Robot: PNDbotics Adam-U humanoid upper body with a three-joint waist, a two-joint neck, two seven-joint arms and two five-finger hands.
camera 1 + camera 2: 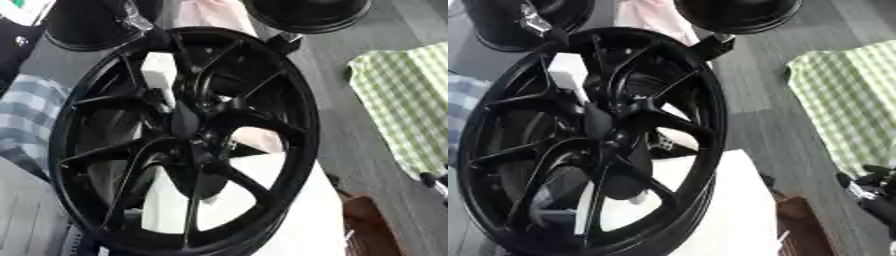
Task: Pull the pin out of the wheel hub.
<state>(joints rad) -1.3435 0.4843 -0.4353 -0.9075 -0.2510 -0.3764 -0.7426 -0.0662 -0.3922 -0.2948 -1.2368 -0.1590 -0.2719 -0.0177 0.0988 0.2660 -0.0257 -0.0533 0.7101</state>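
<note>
Black fingers of the right hand [866, 189] show low at the edge, and I cannot tell their curl; the left hand [551, 35] seems to meet the rim top, its grip equally unclear. Well left of the right fingers stands the alloy wheel [500, 115], heavy and rigid. The pin at its hub [610, 132] is not discernible; it is probably small and slick, best pinched at its exposed end.

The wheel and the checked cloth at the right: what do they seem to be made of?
The wheel looks like cast metal with a satin black paint or coating: its rim and spokes carry a faint sheen and keep hard, sharp edges. Which metal cannot be told. The checked cloth looks like woven fabric, matte, in a green and white check, lying soft and slightly wavy.
</note>
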